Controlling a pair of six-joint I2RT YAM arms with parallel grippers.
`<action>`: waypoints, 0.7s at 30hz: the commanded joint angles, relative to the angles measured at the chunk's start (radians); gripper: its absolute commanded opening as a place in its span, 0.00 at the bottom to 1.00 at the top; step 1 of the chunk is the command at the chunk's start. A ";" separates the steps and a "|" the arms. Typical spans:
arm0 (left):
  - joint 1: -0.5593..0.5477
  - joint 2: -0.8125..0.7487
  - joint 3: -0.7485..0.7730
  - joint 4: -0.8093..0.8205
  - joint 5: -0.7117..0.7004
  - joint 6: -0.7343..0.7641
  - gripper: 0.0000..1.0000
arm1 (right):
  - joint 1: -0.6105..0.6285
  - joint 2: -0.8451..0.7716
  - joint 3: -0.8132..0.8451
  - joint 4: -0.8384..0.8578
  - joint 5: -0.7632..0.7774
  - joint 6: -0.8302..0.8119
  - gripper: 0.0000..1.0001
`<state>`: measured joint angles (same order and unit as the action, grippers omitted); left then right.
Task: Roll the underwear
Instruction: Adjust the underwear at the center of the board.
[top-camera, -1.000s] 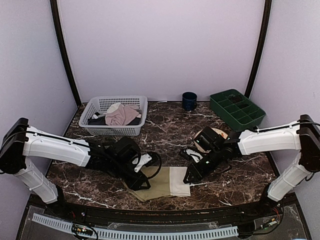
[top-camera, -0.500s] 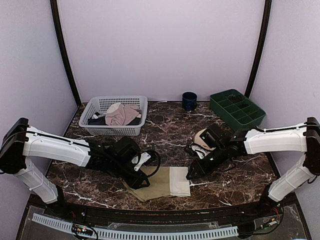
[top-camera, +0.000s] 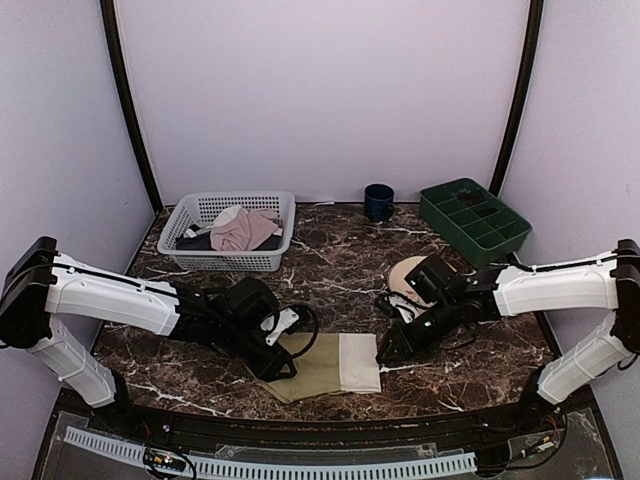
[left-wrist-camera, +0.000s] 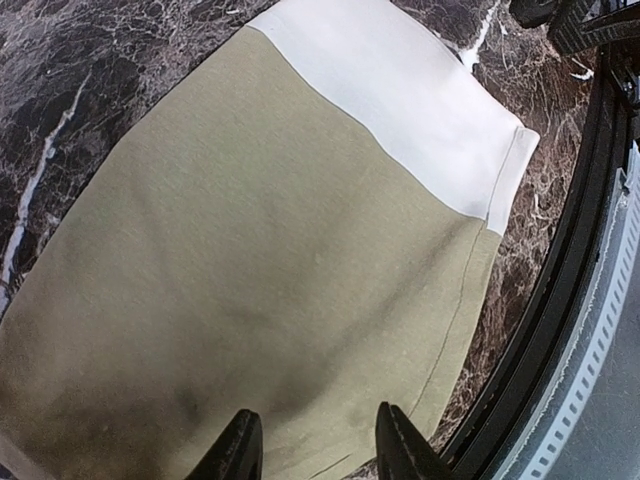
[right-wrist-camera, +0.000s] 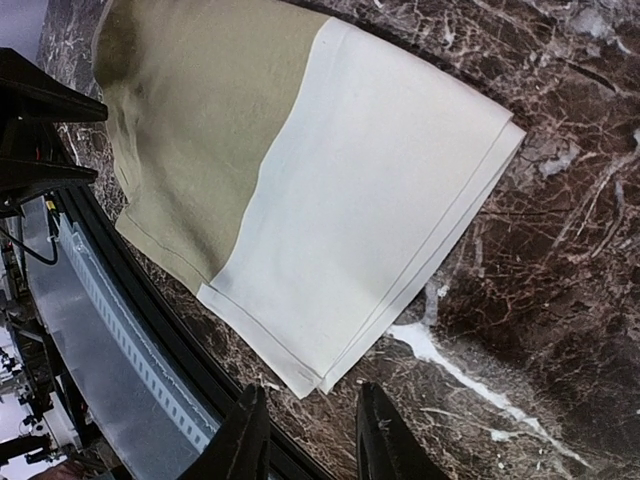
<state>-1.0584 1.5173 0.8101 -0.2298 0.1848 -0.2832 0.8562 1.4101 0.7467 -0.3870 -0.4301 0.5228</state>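
The underwear (top-camera: 325, 368) lies folded flat near the table's front edge, olive-khaki cloth on the left and a wide cream waistband (top-camera: 358, 362) on the right. It fills the left wrist view (left-wrist-camera: 250, 260) and the right wrist view (right-wrist-camera: 330, 190). My left gripper (top-camera: 283, 362) is open and empty, its tips (left-wrist-camera: 318, 452) just over the olive end. My right gripper (top-camera: 386, 353) is open and empty, its tips (right-wrist-camera: 310, 440) over bare table just off the waistband's corner.
A white basket (top-camera: 228, 256) at the back left holds pink and dark garments. A dark blue cup (top-camera: 378, 201) and a green divided tray (top-camera: 473, 219) stand at the back right. A round plate (top-camera: 418, 272) lies behind my right arm. A black rail (top-camera: 330, 432) edges the front.
My right gripper has drawn back a little to the right, off the waistband. My left gripper has barely moved on the olive end. The underwear has stayed in place.
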 joint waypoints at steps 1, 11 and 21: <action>0.000 -0.031 -0.014 0.001 0.025 -0.005 0.42 | -0.007 -0.046 -0.031 0.043 -0.004 0.036 0.30; 0.000 -0.065 -0.024 -0.016 0.043 -0.006 0.42 | -0.007 -0.105 -0.069 0.056 0.002 0.063 0.30; 0.000 -0.116 -0.055 -0.035 0.027 -0.027 0.41 | -0.009 -0.134 -0.047 0.067 0.002 0.060 0.30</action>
<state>-1.0588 1.4437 0.7811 -0.2359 0.2192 -0.2958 0.8562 1.2961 0.6857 -0.3511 -0.4297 0.5804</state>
